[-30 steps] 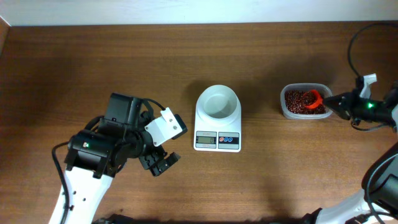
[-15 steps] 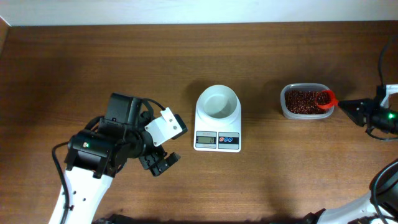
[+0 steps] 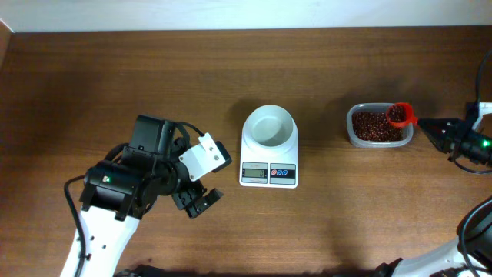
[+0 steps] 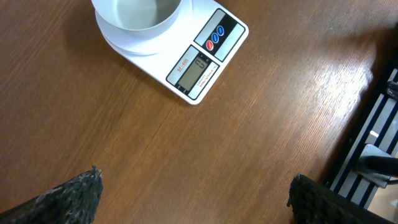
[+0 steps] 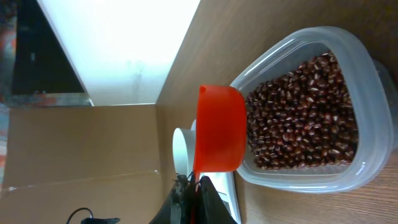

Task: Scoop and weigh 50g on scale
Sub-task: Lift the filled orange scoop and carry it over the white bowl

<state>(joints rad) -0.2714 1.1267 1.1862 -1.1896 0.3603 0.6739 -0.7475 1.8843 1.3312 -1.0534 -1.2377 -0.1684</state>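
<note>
Overhead, the right gripper (image 3: 424, 125) clamps the orange-red plastic scoop (image 3: 400, 115), loaded with small dark red-brown beans (image 3: 372, 128), over the clear rectangular plastic tub's (image 3: 350, 132) far right corner. The white digital scale (image 3: 269, 165) with its round bowl sits well left: tilting en route could spill beans; dumping everything may overshoot. The left gripper (image 3: 201, 201) hangs open, empty.

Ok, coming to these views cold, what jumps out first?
The orange-red scoop, filled, is held in the shut right end effector over the right end of the clear tub of red-brown beans. At centre sits the white scale, its bowl empty. The left end effector stands open, off to the left.
</note>
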